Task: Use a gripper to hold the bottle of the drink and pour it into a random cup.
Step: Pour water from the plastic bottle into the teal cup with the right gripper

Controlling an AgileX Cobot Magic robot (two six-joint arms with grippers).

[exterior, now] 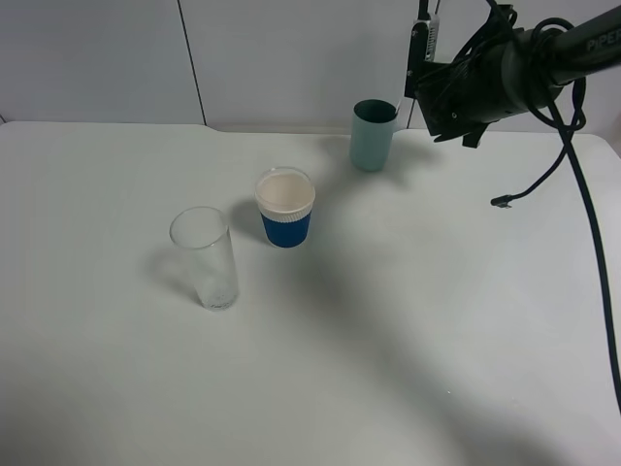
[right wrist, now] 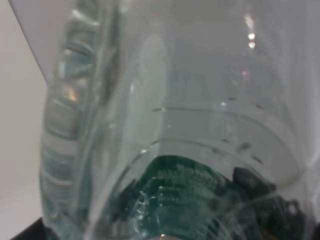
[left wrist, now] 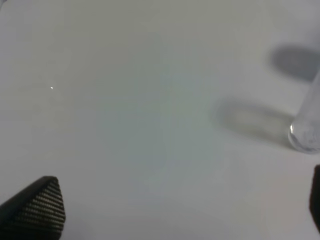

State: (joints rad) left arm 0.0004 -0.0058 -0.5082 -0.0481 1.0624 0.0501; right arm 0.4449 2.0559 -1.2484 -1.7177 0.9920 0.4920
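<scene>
High camera first: the teal cup stands upright at the back of the white surface. Toward the camera and to the left of it is a white paper cup with a blue sleeve. Further out the same way stands a clear glass. All three are apart from each other. The right gripper hangs just right of the teal cup, up above rim height. The bottle is mostly hidden behind it. Its long axis is tipped well over, nearer level than upright. The low end leans in toward the teal cup's rim. Can't honestly say which end is the mouth.

Left wrist cam: the left gripper is spread wide with nothing in it, just bare surface under it. The glass base is off to one side.

Right wrist cam: basically all bottle, ribbed clear plastic with the dark green label right up against the lens. The right gripper is clamped tight on it.
</scene>
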